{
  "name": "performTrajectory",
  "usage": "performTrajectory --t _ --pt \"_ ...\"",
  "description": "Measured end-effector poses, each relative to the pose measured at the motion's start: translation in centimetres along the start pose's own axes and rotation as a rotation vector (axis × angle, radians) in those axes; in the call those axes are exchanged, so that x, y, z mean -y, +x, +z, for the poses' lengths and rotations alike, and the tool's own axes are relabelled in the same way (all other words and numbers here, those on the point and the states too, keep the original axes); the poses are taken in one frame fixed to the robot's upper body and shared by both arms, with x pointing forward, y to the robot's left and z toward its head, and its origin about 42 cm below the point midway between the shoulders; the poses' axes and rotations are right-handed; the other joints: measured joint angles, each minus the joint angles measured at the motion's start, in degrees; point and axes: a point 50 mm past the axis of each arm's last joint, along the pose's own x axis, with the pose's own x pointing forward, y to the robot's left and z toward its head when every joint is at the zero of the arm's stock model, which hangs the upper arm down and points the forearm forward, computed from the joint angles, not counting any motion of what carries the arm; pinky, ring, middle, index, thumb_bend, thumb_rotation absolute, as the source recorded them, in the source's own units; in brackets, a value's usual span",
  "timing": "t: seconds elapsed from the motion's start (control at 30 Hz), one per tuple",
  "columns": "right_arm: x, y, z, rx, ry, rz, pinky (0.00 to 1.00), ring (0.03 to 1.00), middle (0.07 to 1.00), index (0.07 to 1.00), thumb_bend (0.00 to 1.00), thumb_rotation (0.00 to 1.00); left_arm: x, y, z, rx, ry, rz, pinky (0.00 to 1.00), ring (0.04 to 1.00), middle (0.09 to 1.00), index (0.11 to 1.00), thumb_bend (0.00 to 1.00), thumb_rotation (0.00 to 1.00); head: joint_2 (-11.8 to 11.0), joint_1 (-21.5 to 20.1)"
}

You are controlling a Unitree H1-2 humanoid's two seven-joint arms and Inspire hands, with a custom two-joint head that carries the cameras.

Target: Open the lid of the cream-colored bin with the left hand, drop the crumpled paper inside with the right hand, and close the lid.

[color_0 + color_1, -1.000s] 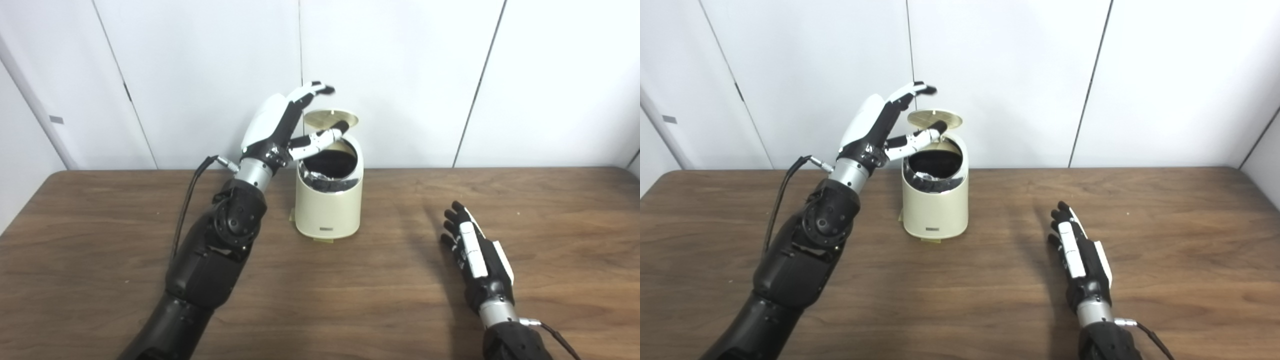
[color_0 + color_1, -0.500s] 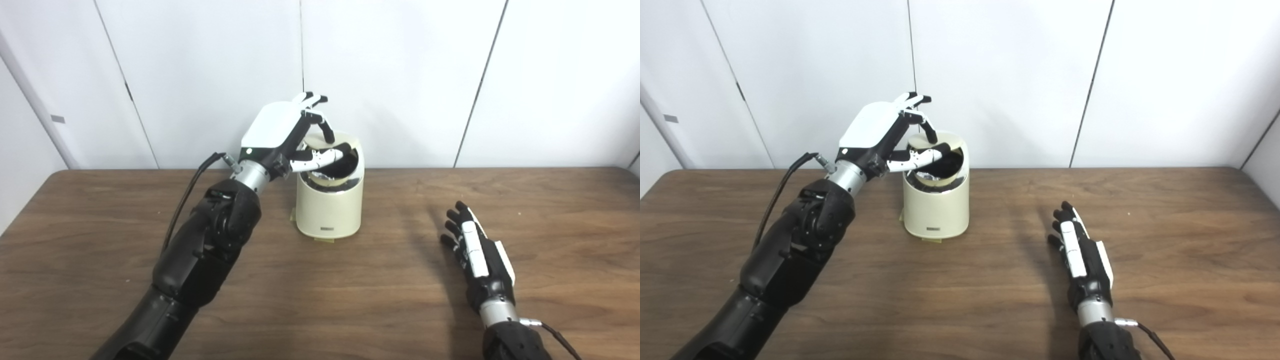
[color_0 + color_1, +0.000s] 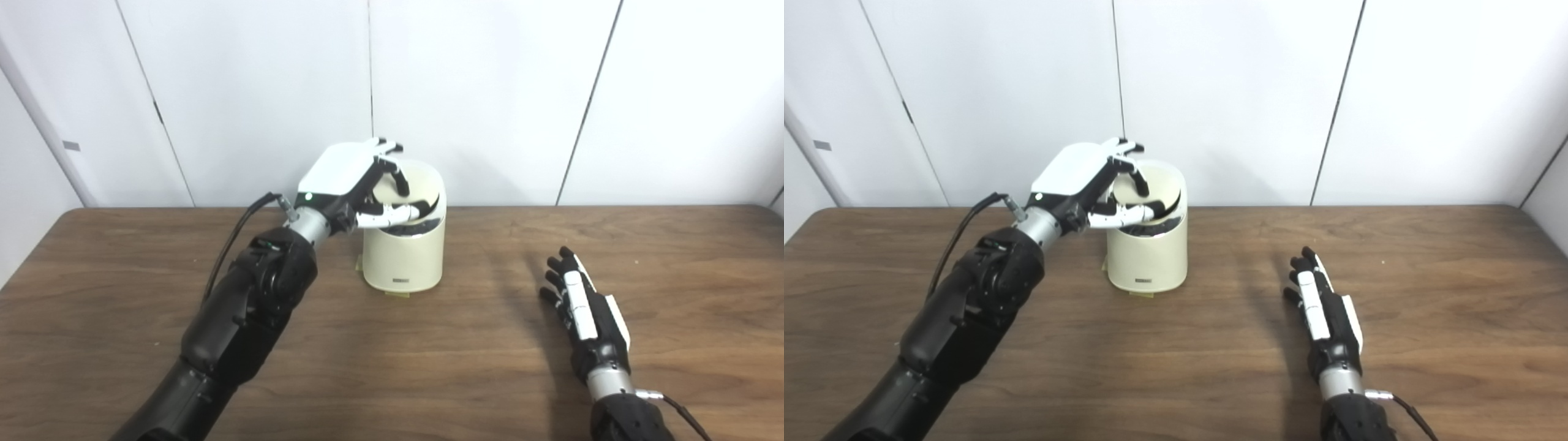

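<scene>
The desk (image 3: 429,361) is brown wood with dark streaks. A cream-colored bin (image 3: 402,257) stands on it near the back edge, with a small pale tab poking out from under its front. To the right of the bin and closer to the front, the right robot hand (image 3: 582,315) is held above the desk.

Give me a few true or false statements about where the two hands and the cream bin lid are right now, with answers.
1. The left hand is over the top of the round cream-colored bin. True.
2. The bin's lid stands fully upright. False: it is tilted low, with a dark gap at the front.
3. The right hand holds crumpled paper. False: it holds nothing and is open above the brown wooden table.
4. The right hand is apart from the bin. True.
</scene>
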Motion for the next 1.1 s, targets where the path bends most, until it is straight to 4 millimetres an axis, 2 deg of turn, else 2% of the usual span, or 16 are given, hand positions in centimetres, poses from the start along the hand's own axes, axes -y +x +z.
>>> performTrajectory --t 0.1,0.3,0.43,0.53,0.77,0.93,1.03,1.1 --pt "0.0 0.0 0.0 -0.002 0.001 0.0 0.87 0.93 0.926 0.972 0.55 0.84 0.2 -0.2 0.0 -0.001 0.027 -0.011 0.85 0.982 0.942 0.659 0.63 0.82 0.18 -0.18" --pt "-0.1 -0.1 0.1 0.001 -0.022 0.0 0.86 0.935 0.93 0.981 0.54 0.84 0.7 -0.2 0.1 0.011 0.092 -0.032 0.85 0.974 0.939 0.667 0.63 0.83 0.44 -0.44" --pt "-0.1 -0.2 0.0 -0.002 -0.022 0.0 0.87 0.937 0.931 0.977 0.56 0.85 1.0 0.3 0.2 0.035 0.187 -0.042 0.88 0.987 0.95 0.693 0.62 0.91 0.7 -0.7" --pt "-0.2 -0.3 0.1 -0.008 -0.012 0.002 0.89 0.946 0.938 0.977 0.58 0.85 1.2 0.7 0.6 0.046 0.263 -0.037 0.95 0.999 0.981 0.746 0.62 0.96 0.79 -0.62" --pt "-0.3 -0.3 0.1 -0.013 0.029 0.009 0.92 0.952 0.939 0.993 0.61 0.84 1.1 1.7 1.5 0.066 0.415 -0.039 1.0 1.0 0.991 0.722 0.64 0.95 0.79 -0.53" --pt "-0.3 -0.3 0.1 -0.015 0.034 0.009 0.89 0.944 0.935 0.993 0.6 0.85 1.2 1.7 1.4 0.062 0.417 -0.04 1.0 1.0 0.994 0.727 0.64 0.92 0.53 -0.7" --pt "-0.3 -0.2 0.1 -0.015 0.032 0.009 0.9 0.947 0.938 0.997 0.59 0.85 1.2 1.5 1.3 0.059 0.41 -0.038 1.0 1.0 0.989 0.734 0.65 0.98 0.44 -0.7" --pt "-0.3 -0.2 0.1 -0.015 0.032 0.01 0.91 0.95 0.938 0.998 0.59 0.85 1.0 1.2 0.9 0.056 0.369 -0.031 0.96 0.999 0.972 0.74 0.63 0.94 0.44 -0.53"
